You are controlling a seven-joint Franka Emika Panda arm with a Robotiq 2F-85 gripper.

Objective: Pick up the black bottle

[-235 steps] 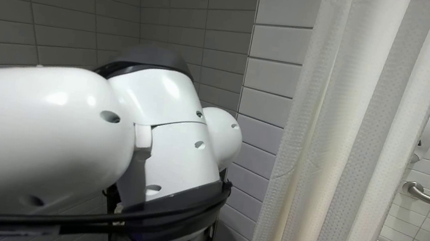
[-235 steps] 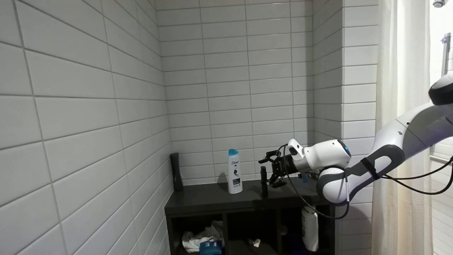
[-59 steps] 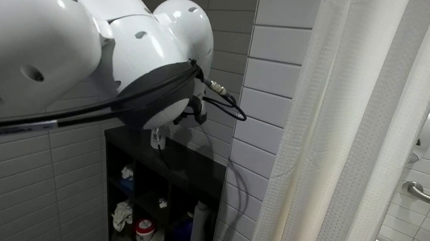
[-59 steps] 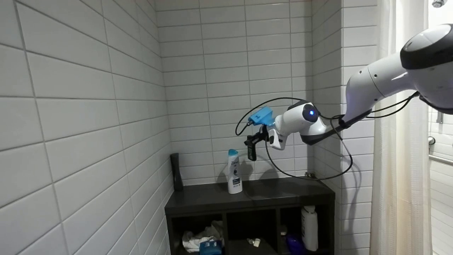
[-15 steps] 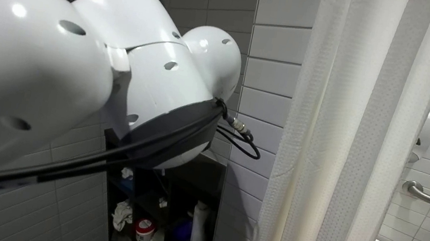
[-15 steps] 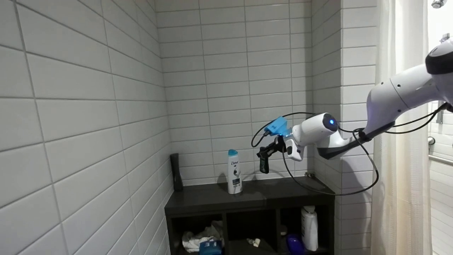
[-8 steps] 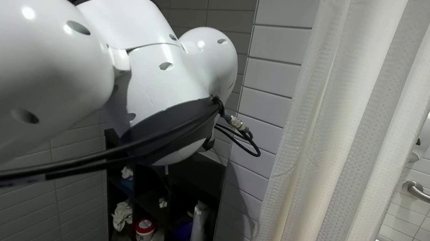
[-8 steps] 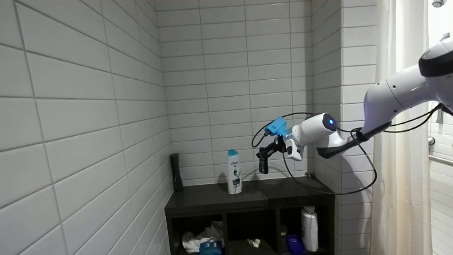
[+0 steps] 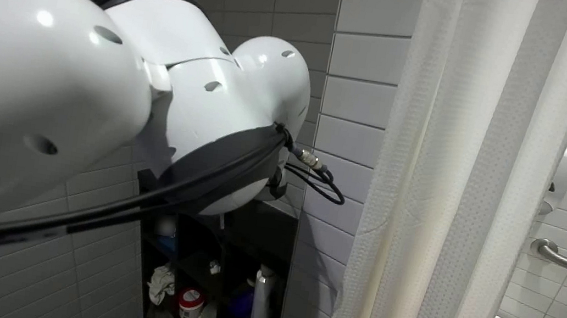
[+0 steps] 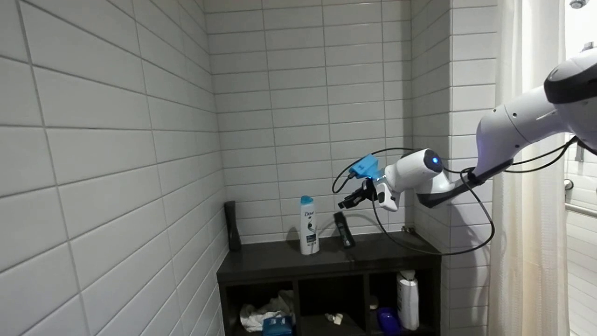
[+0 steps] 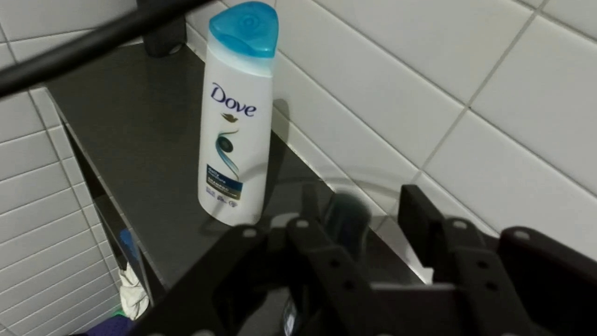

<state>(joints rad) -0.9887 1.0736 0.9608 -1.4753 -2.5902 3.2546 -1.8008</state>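
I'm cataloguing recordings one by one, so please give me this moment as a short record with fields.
Tool: open, nothing held
Black bottle: tilted, just below the tool, apart from it; contact with the countertop unclear
Shampoo bottle: white, blue cap, upright on the countertop
Cubbies underneath: white bottle, purple item, white cloth

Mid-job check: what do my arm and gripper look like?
The arm is rounded and glossy white with dark grey sections, recessed holes and a glowing blue light. Black cables run along it, one showing a metallic connector. A bright blue block sits near the black gripper, which has two jointed fingers.
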